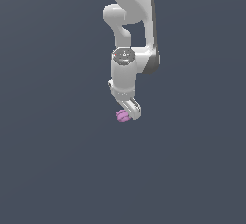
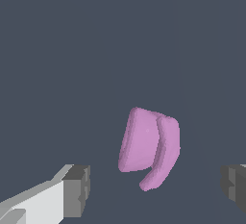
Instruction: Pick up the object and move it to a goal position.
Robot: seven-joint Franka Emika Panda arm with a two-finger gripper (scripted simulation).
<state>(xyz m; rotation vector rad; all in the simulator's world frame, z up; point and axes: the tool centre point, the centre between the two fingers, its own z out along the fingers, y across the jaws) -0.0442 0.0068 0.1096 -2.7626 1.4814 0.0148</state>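
Note:
The object (image 1: 122, 116) is a tiny pink-purple ridged blob on the flat dark grey floor, much smaller than the arm. In the exterior view my white gripper (image 1: 129, 113) points down right over it, and the blob shows at the fingers' side toward the exterior view's left. In the wrist view the object (image 2: 149, 146) lies between my two grey-padded fingertips (image 2: 77, 189), nearer one than the other, with a clear gap on both sides. The gripper (image 2: 154, 188) is open and holds nothing.
The floor (image 1: 57, 160) is a plain dark grey surface with no other objects, edges or goal mark in view. The white arm (image 1: 129, 21) rises above the gripper toward the top of the exterior view.

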